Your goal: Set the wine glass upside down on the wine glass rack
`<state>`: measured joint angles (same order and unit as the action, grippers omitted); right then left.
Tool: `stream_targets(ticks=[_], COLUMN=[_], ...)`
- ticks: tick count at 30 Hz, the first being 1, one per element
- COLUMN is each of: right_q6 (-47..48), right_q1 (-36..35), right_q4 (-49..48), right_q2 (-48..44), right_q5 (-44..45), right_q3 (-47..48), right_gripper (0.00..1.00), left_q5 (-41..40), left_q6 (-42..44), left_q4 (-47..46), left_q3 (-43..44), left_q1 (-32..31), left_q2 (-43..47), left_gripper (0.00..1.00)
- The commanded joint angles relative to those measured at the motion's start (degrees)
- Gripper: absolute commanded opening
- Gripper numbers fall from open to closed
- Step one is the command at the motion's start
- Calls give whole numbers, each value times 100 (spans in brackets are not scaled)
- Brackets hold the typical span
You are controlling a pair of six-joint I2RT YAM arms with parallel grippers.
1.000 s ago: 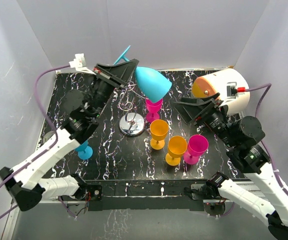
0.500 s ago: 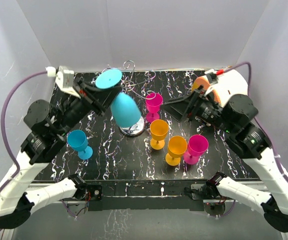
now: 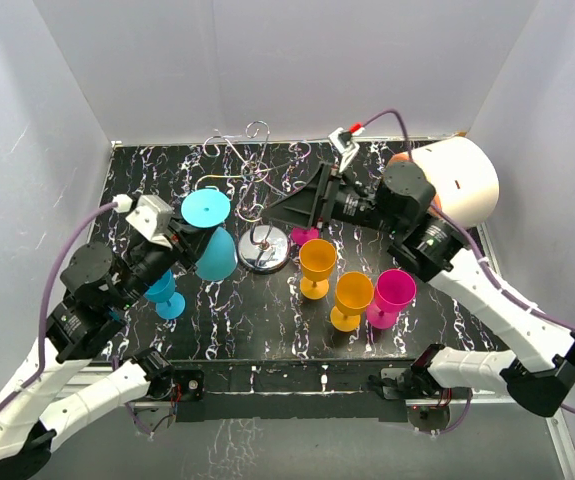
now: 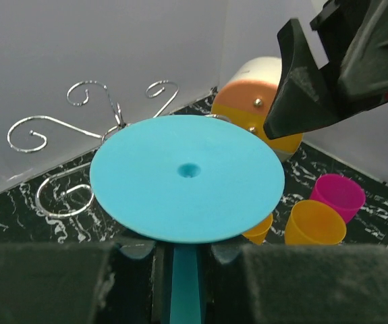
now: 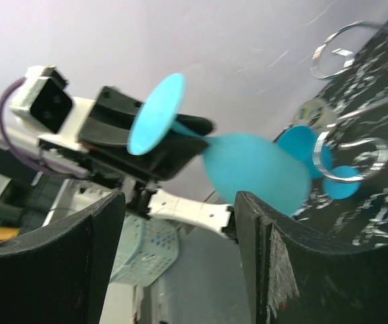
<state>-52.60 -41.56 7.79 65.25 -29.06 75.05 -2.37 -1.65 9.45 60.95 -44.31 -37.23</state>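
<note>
My left gripper [image 3: 182, 232] is shut on the stem of a blue wine glass [image 3: 214, 254], held upside down with its round foot [image 3: 205, 208] on top, just left of the wine glass rack [image 3: 264, 247]. In the left wrist view the foot [image 4: 187, 175] fills the middle and the stem [image 4: 185, 283] sits between my left gripper's [image 4: 185, 270] fingers. The rack's wire scrolls [image 4: 65, 128] stand behind it. My right gripper [image 3: 302, 205] is open and empty, reaching left over the rack's right side. The right wrist view shows the blue glass [image 5: 254, 172] beyond the right gripper [image 5: 177, 256] and a rack scroll [image 5: 352, 152].
A second blue glass [image 3: 164, 293] stands near the left arm. Two orange glasses [image 3: 317, 262] [image 3: 352, 297] and a pink glass [image 3: 393, 293] stand right of the rack. Another pink glass [image 3: 305, 236] is partly under my right gripper. A white-and-orange cylinder [image 3: 457, 180] lies far right.
My left arm has drawn back toward the near left, bringing the upside-down blue glass lower and left of the rack. My right arm has swung left over the rack, still open.
</note>
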Motion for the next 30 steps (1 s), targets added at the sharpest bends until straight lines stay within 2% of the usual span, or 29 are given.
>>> stream_targets(ticks=[1,7,14,21,30], right_q6=[-628,-996,-1297,-1377,-1520], right_q1=[-499,-971,-1064,-1078,-1089], right_q4=[-1133,-1282,-818,-844,-1107], right_q2=[145,586,720,990,1075], right_q5=[102,615,1394,1158,975], right_q3=[-16,149,184,378,336], right_gripper=[64,62,53,45,26], left_q5=[-132,134,245,370,463], left_q6=[514,645,553,657,668], left_q4=[-194,-482,-732,-470,-318], left_q3=[-323,-717,-889,-698,-654], left_q1=[19,19,20,20,18], left_q2=[235,443,574,525,477], left_gripper=[0,0,0,0,0])
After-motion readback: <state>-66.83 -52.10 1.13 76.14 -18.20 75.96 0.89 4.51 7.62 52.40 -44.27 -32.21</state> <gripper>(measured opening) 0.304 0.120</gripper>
